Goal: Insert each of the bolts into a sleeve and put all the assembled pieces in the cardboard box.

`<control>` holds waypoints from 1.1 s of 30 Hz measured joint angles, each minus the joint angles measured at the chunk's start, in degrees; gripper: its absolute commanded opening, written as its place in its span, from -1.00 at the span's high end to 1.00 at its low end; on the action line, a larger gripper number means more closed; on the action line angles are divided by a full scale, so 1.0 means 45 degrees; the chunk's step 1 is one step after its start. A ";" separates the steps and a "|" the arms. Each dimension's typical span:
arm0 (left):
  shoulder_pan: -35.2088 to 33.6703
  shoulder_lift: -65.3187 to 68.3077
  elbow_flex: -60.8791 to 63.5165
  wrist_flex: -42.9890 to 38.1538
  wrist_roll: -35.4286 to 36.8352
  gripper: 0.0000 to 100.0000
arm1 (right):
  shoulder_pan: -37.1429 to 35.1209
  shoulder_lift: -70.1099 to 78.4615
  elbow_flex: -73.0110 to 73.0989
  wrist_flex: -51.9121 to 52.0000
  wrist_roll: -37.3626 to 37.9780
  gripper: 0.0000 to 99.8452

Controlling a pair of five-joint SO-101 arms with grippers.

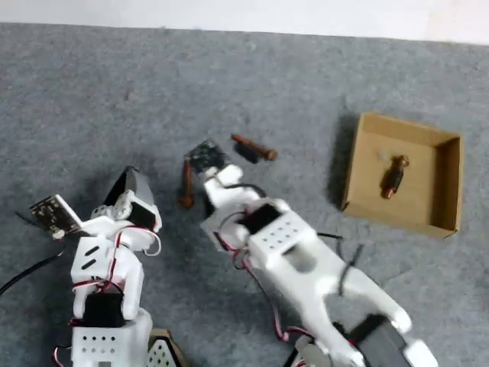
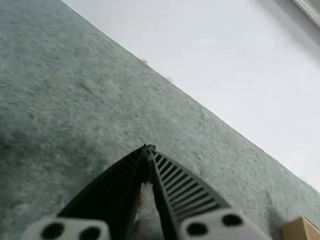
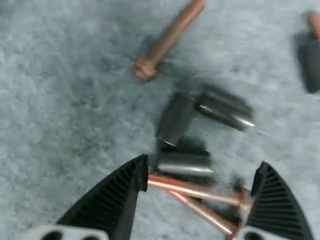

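Note:
My right gripper (image 3: 202,167) hangs open over a small pile on the grey carpet. Two copper bolts (image 3: 195,190) lie between its fingers, with three dark sleeves (image 3: 176,120) just beyond them. Another bolt (image 3: 170,37) lies alone farther off, and a bolt (image 3: 311,60) with a sleeve beside it sits at the view's edge. From above, the right gripper (image 1: 206,158) is between a loose bolt (image 1: 186,184) and a bolt with a sleeve beside it. The cardboard box (image 1: 361,164) holds one assembled piece (image 1: 393,176). My left gripper (image 2: 148,148) is shut on nothing, raised and aimed over the carpet; it is at the left (image 1: 131,185).
Grey carpet (image 1: 114,92) covers the table up to a white wall at the back. The box stands at the right, about a hand's width from the pile. A corner of cardboard (image 2: 302,230) shows in the left wrist view.

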 measured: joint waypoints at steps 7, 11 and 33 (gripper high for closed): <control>-0.0234 0.0000 0.0000 0.0000 0.0000 0.97 | -0.0567 0.3751 -0.2540 0.0000 -0.0020 0.40; -0.0234 0.0000 0.0000 0.0000 0.0000 0.97 | -0.0547 0.5411 -0.3497 0.0000 -0.0020 0.40; -0.0234 0.0000 0.0000 0.0000 0.0000 0.97 | 0.0430 0.6681 -0.4337 -0.0156 -0.0020 0.99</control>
